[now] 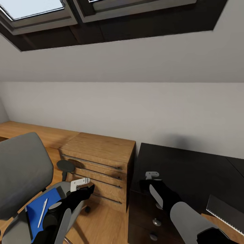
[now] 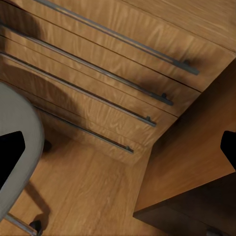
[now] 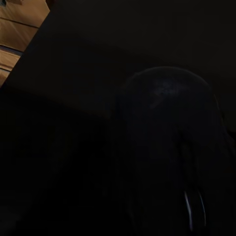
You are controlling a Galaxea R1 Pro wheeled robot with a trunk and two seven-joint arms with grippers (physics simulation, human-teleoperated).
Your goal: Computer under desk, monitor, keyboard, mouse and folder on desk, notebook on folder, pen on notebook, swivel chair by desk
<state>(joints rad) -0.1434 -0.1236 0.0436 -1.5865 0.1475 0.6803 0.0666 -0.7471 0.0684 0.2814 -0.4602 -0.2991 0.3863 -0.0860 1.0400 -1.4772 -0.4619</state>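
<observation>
No legible text, label, brand, number or sign found on any item, drawer front or surface in the views

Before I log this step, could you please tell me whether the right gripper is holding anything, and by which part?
It cannot be told: the right gripper hangs over the dark desk, with a rounded black mouse-like shape close ahead.

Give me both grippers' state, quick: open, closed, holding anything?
Left gripper: cannot be told; it hangs by the swivel chair.
Right gripper: cannot be told; a dark mouse-like shape is close ahead.
</observation>
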